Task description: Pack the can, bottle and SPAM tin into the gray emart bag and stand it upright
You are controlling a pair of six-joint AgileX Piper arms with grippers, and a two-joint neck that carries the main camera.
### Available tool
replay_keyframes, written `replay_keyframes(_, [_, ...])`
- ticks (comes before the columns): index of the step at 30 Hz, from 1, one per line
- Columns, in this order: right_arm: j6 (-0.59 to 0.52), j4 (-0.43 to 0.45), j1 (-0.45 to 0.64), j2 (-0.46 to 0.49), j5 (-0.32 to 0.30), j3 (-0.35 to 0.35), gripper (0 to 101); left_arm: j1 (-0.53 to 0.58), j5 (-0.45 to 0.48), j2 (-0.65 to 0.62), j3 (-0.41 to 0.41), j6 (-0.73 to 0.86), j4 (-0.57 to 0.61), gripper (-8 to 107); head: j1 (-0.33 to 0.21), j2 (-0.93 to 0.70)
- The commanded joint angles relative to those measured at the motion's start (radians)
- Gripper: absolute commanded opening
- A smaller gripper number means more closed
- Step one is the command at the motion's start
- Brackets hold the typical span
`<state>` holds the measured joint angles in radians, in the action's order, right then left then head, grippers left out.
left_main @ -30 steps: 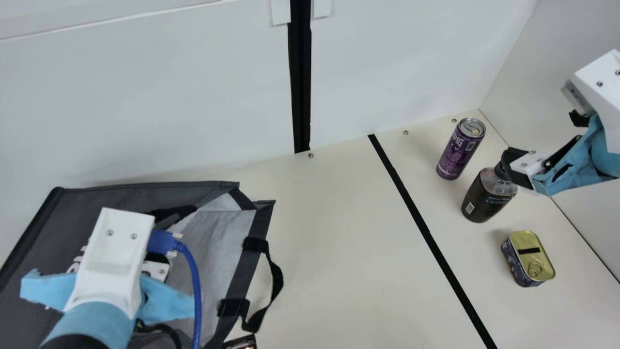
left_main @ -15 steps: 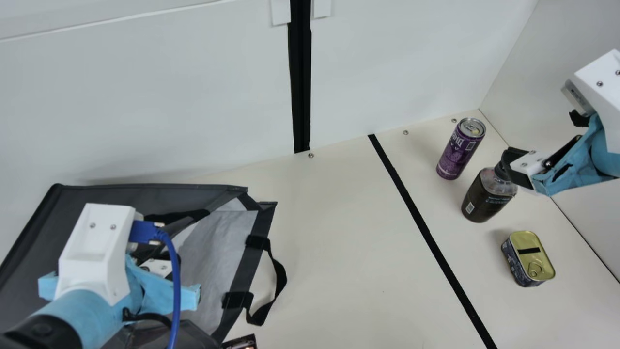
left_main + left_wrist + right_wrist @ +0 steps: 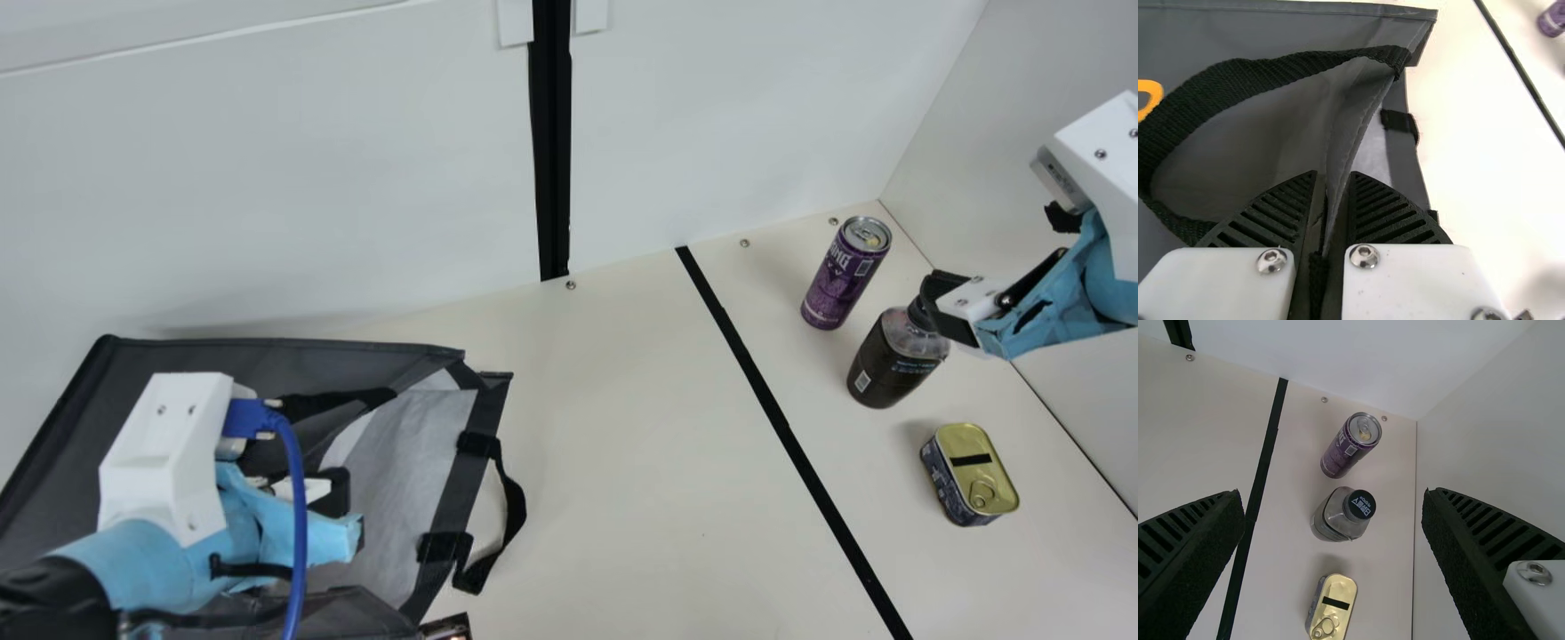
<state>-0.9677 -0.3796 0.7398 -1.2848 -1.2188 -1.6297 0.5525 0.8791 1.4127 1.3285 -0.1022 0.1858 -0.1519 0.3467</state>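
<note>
The gray bag (image 3: 267, 356) lies flat at the left, its mouth facing right, the pale lining visible. My left gripper (image 3: 342, 511) is over the mouth; in the left wrist view the left gripper (image 3: 1333, 177) pinches the upper layer's edge between its fingers, with a black handle (image 3: 1211, 90) alongside. At the right stand the purple can (image 3: 838, 280), the dark bottle (image 3: 889, 364) and the SPAM tin (image 3: 969, 476). My right gripper (image 3: 944, 307) is by the bottle's cap; in the right wrist view the right gripper (image 3: 1331, 495) is spread wide above the bottle (image 3: 1338, 517), not gripping it.
A black tape line (image 3: 773, 413) crosses the table between bag and items. The bag's other handle (image 3: 507, 524) loops out onto the table. White walls (image 3: 356, 178) rise behind and at the right. A small dark object (image 3: 447, 628) sits at the near edge.
My left arm has moved left and turned, and the bag's upper layer has shifted, its back corner a little to the right. The right arm, can, bottle and tin have kept still.
</note>
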Motion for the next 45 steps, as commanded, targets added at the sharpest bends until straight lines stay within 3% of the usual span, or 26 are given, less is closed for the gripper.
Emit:
replay_keyframes(1, [0.0, 0.0, 0.0, 0.0, 0.0, 0.0, 95, -0.016, 0.0, 0.002, -0.004, 0.033, 0.058, -8, -0.023, 0.002])
replay_keyframes(25, [0.0, 0.0, 0.0, 0.0, 0.0, 0.0, 95, -0.192, 0.076, 0.022, -0.009, 0.315, 0.441, -8, -0.023, 0.002])
replay_keyframes(45, [0.0, 0.0, 0.0, 0.0, 0.0, 0.0, 95, -0.215, 0.099, 0.022, -0.014, 0.355, 0.479, -8, -0.023, 0.002])
